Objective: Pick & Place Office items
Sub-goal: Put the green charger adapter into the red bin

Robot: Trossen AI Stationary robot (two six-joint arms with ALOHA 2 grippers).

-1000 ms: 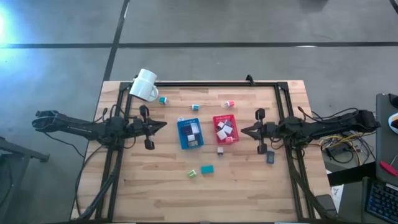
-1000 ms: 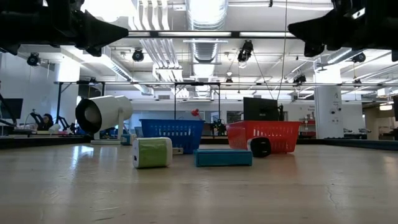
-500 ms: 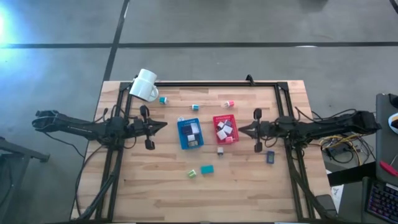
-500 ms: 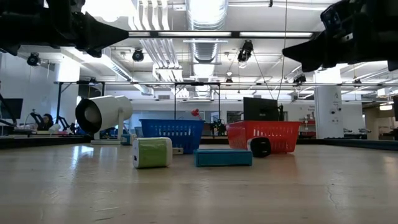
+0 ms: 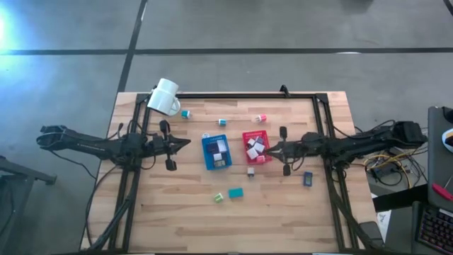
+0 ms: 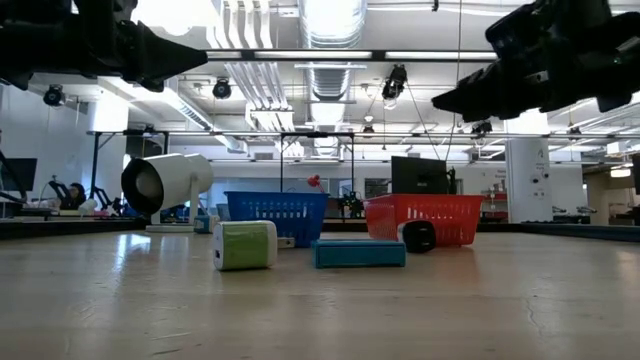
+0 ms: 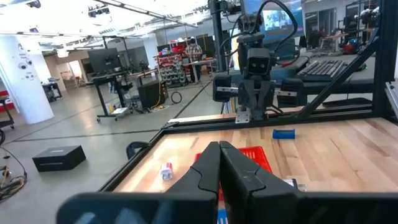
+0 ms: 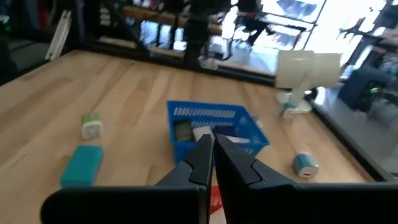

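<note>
Office items lie scattered over my wooden table (image 5: 177, 212): a teal block (image 5: 236, 192) beside a green-and-white one (image 5: 219, 197), a dark blue piece (image 5: 308, 179) apart. Others fill the mesh-walled blue tray (image 5: 204, 152) and red tray (image 5: 245, 148). My right gripper (image 5: 267, 149) hovers closed and empty over the red tray; the left gripper (image 5: 185, 142) waits closed, empty, beside the blue one. A white mug (image 5: 165, 97) lies tipped.

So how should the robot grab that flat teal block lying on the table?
Probably from straight above, fingers closing across the narrow width of the teal block. It lies flat and low, its long sides free; the green-and-white block sits apart.
</note>
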